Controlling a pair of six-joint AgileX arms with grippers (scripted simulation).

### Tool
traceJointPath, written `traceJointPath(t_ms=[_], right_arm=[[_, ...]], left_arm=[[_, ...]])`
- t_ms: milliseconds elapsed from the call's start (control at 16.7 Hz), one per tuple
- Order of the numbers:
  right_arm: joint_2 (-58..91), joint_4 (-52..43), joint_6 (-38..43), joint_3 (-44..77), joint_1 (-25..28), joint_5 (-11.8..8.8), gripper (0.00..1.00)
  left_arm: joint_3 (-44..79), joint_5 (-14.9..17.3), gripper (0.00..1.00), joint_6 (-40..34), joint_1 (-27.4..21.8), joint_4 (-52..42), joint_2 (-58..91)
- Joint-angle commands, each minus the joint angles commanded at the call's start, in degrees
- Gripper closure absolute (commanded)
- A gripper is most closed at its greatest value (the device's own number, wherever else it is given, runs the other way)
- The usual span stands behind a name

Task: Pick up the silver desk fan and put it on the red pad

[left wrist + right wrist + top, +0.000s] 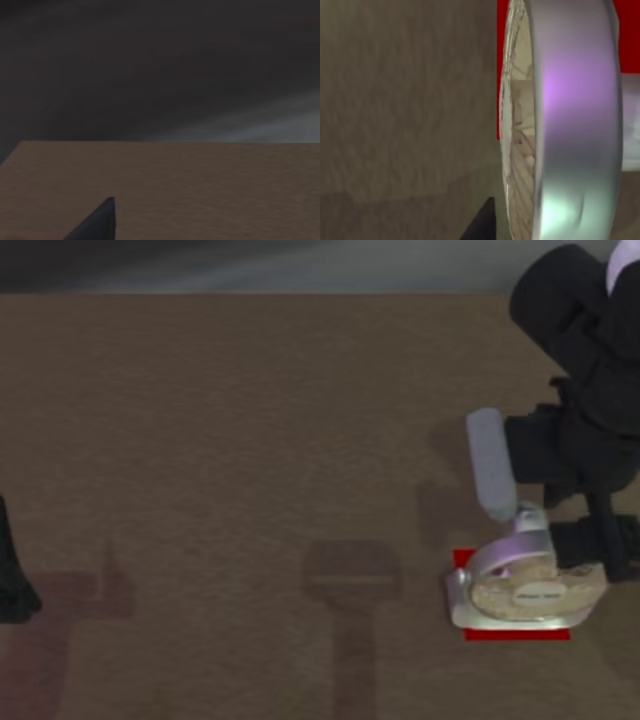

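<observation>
- One silver desk fan [525, 585] on the table [250, 440], over on the right side toward the near edge in the top view. It sits on top of the one red pad [515, 634], which only peeks out as a thin red strip along the fan's near side plus a bit of corner at its left.
- The fan's tan grille face points up toward the overhead camera, with the chrome rim curving around it.
- Two arms total. The right arm comes in from the top-right corner, and the right gripper [590, 550] is right at the fan, at its right side.
- From the right wrist view you get one big chrome rim of the fan [575, 125] filling the shot, grille ribs beside it, and red pad [503, 60] behind. One dark fingertip [482, 222] shows next to the rim. Honestly can't tell if the fingers are clamped on the fan or spread apart.
- The left arm is parked at the far left edge of the table; only a dark bit of the left gripper [12, 585] shows in the top view.
- The left wrist view shows bare tabletop and one dark finger tip [97, 222], so no telling whether those fingers are apart or together either.
</observation>
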Motion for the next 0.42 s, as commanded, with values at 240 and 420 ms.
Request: traceJointPath(t_ms=[240,420], right_arm=[[0.0,0.0,0.0,0.0,0.0,0.0,0.0],[0.0,0.0,0.0,0.0,0.0,0.0,0.0]], left_arm=[[0.0,0.0,0.0,0.0,0.0,0.0,0.0],[0.0,0.0,0.0,0.0,0.0,0.0,0.0]])
